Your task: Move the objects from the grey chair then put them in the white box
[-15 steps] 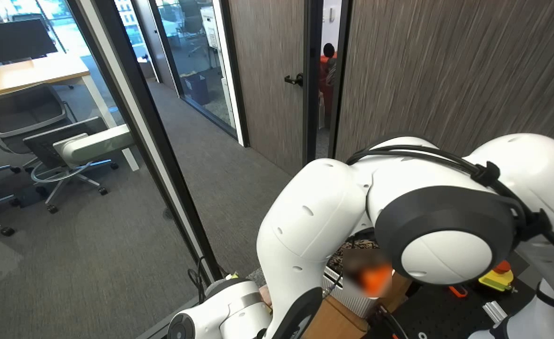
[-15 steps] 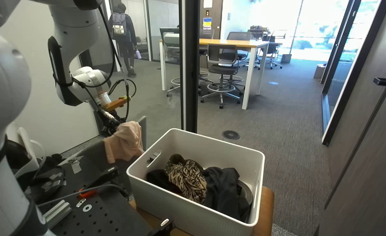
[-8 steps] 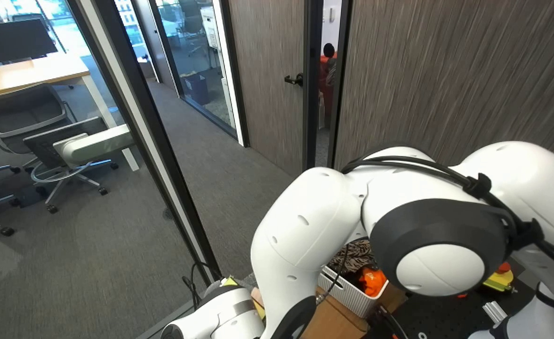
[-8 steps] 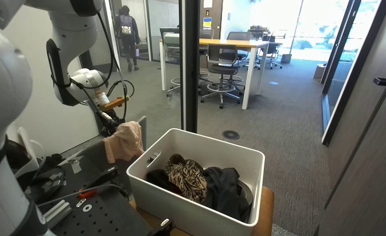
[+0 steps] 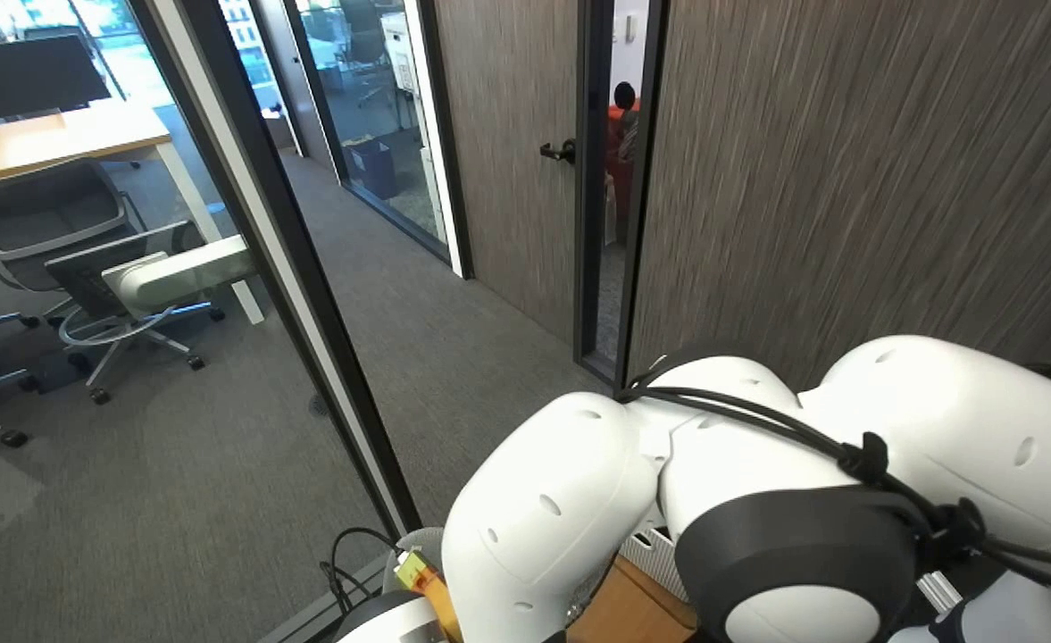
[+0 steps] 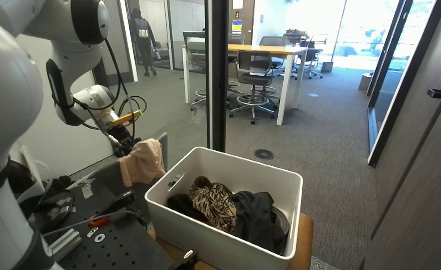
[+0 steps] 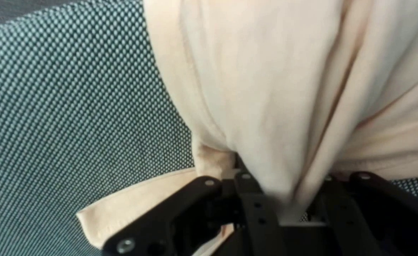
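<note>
Jaws almost together pinch the peach cloth [image 7: 265,89] (bunched in folds) on the grey chair [image 7: 88,106], near the white box [image 6: 190,233].

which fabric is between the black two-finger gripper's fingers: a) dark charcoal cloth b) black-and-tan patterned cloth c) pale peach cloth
c, because in the wrist view folds of pale peach cloth taper in between both sides of the black two-finger gripper, against the grey mesh chair.

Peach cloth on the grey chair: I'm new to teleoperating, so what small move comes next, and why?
Probably lift the gripper slightly: the peach cloth bunches between its jaws, seemingly pinched, yet drapes on the grey chair, outside the white box.
</note>
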Motion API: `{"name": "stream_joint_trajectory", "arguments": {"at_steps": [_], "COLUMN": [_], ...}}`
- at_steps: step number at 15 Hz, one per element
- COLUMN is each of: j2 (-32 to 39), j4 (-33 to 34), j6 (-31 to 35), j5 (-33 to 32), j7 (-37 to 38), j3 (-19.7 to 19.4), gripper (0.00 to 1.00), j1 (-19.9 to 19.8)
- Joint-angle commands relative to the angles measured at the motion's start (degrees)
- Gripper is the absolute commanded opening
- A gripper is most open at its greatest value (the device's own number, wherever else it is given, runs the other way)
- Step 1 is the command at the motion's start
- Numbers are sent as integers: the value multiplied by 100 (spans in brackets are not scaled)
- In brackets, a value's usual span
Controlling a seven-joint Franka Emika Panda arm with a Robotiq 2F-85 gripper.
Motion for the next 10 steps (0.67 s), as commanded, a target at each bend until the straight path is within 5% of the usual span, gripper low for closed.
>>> {"name": "stream_joint_trajectory", "arguments": {"at_steps": [1,10], "j2": [673,1232], "j4": [812,2159], "j6": [-901,-1892], "j5": [14,1046], "j7": [86,200], "j3": [-261,-307], "gripper": [10,10], "j1": [191,6]}}
